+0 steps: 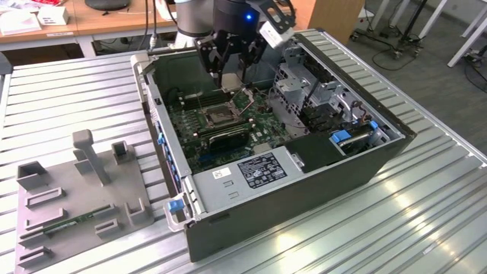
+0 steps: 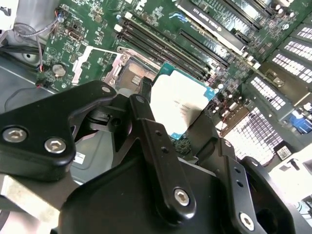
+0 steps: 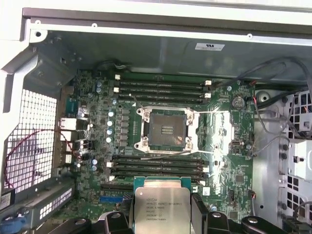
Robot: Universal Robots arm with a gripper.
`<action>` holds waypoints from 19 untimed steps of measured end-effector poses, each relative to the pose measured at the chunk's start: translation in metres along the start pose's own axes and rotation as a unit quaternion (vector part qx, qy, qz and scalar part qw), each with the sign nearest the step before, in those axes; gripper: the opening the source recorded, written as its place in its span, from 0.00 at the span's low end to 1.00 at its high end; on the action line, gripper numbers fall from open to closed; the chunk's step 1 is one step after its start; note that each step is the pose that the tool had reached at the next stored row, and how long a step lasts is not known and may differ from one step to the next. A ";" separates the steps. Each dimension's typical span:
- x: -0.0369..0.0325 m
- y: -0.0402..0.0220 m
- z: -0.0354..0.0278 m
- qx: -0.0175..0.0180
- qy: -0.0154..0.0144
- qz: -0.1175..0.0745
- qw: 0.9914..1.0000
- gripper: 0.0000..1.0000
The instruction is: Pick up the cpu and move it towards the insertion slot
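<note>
The cpu (image 3: 161, 201), a flat square chip with a silvery top and a green rim, hangs above the motherboard with my gripper (image 3: 164, 214) shut on two of its opposite edges. In the second wrist view the cpu (image 2: 179, 104) sits between the black fingers (image 2: 146, 90), tilted over the board. The insertion slot (image 3: 165, 128), a dark square socket in a silver frame, lies open a short way off from the chip; it is also seen as the insertion slot (image 2: 130, 73). In the exterior view my gripper (image 1: 229, 81) hovers inside the open case, just above the insertion slot (image 1: 220, 116).
Long black memory slots (image 3: 161, 87) run on both sides of the socket. The case wall (image 1: 163, 142), the drive cage (image 1: 312, 91) and the power supply (image 1: 255, 171) surround the board. A grey fixture (image 1: 76, 194) with a green memory stick (image 1: 72, 224) lies at the exterior view's left.
</note>
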State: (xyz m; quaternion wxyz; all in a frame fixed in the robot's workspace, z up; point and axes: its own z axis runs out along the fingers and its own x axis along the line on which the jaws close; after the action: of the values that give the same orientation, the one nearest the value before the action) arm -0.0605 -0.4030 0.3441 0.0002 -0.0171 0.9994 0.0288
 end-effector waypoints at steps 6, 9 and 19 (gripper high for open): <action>-0.0002 0.0046 0.0011 -0.001 0.000 0.000 1.000 0.55; -0.0002 0.0053 0.0015 -0.002 0.000 0.000 1.000 0.55; -0.0002 0.0056 0.0029 -0.002 0.000 0.000 1.000 0.55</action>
State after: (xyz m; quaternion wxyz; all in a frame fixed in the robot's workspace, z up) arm -0.0605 -0.3972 0.3416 0.0002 -0.0172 0.9994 0.0306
